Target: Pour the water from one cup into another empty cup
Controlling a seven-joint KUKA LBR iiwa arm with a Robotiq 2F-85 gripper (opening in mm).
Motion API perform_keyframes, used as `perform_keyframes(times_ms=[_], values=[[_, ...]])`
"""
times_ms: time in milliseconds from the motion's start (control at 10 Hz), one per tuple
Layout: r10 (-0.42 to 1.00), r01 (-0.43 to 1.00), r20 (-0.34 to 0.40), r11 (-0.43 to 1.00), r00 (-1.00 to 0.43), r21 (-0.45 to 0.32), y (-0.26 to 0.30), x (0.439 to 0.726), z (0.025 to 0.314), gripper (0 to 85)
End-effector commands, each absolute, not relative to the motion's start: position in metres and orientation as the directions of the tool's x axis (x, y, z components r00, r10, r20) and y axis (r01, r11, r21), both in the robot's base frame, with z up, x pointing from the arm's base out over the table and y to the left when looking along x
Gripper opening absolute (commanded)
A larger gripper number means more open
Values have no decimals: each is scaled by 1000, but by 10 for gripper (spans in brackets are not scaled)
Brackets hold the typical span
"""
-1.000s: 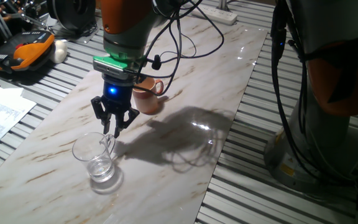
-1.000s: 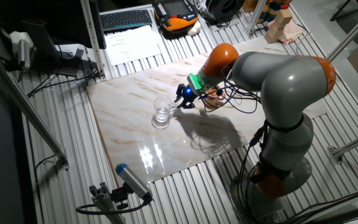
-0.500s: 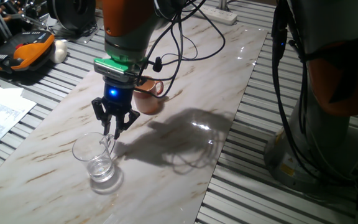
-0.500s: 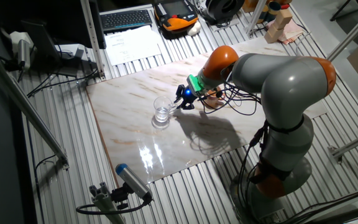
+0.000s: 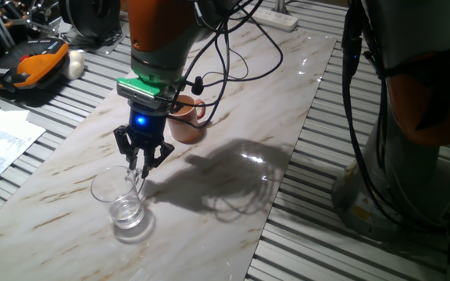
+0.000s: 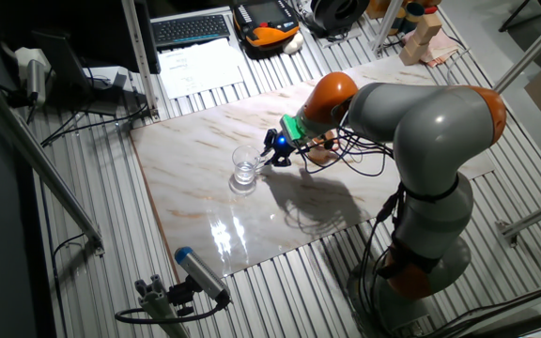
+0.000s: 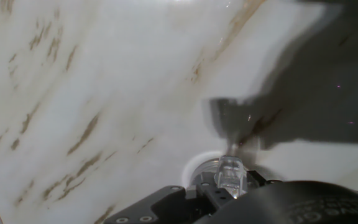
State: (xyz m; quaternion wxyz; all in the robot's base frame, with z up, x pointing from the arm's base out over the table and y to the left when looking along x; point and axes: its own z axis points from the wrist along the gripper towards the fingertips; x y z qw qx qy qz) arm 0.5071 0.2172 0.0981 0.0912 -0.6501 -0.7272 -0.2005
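My claw [image 5: 141,165] hangs slightly parted, gripping nothing, just above the handle of the glass mug [image 5: 120,198]; it's light, slick and breakable, so I'd pinch that handle.

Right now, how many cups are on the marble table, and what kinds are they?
See-through glass mug with a little water in it: 1
Brown mug, behind the tool: 1
Total cups on the marble table: 2
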Motion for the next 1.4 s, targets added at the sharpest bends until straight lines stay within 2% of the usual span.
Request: perform_keyframes(times_ms=[0, 200, 300, 700, 800, 1300], values=[[908, 982, 395, 76, -140, 173, 217, 508, 98, 340], [905, 981, 399, 80, -146, 177, 217, 508, 98, 340], [903, 981, 402, 84, -150, 176, 217, 508, 97, 170], [900, 980, 407, 88, -156, 180, 217, 507, 97, 170], [899, 980, 408, 92, -159, 179, 217, 508, 98, 0], [916, 983, 365, 122, -165, 137, 217, 509, 103, 0]])
